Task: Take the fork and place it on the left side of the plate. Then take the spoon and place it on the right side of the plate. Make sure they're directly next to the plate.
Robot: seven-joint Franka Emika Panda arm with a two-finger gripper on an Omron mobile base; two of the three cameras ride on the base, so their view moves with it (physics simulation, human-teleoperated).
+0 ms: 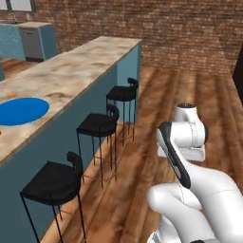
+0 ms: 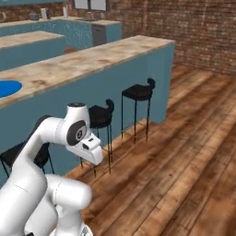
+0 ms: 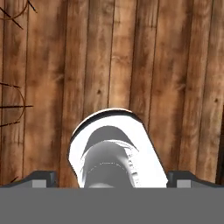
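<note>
1. The arm [image 1: 190,142] is folded up tight over its own base, hand tipped down toward the plank floor [image 3: 131,65].
2. In the hand view the claw [image 3: 112,178] looks straight at those floor planks, its two dark fingertips [image 3: 41,178] far apart at the outer edges.
3. So the claw is spread wide, and there is nothing between its fingers; it holds nothing.
4. The plate [image 1: 21,110], a flat blue disc, lies up on the marble counter [image 1: 71,76], well above the claw and far off to its left.
5. From the right base view the plate [image 2: 8,87] shows as a blue sliver at the frame's left edge.
6. Black bar stools [image 1: 97,126] line the counter front, standing between the claw and the plate.
7. Fork and spoon: I cannot tell where they lie.
</note>
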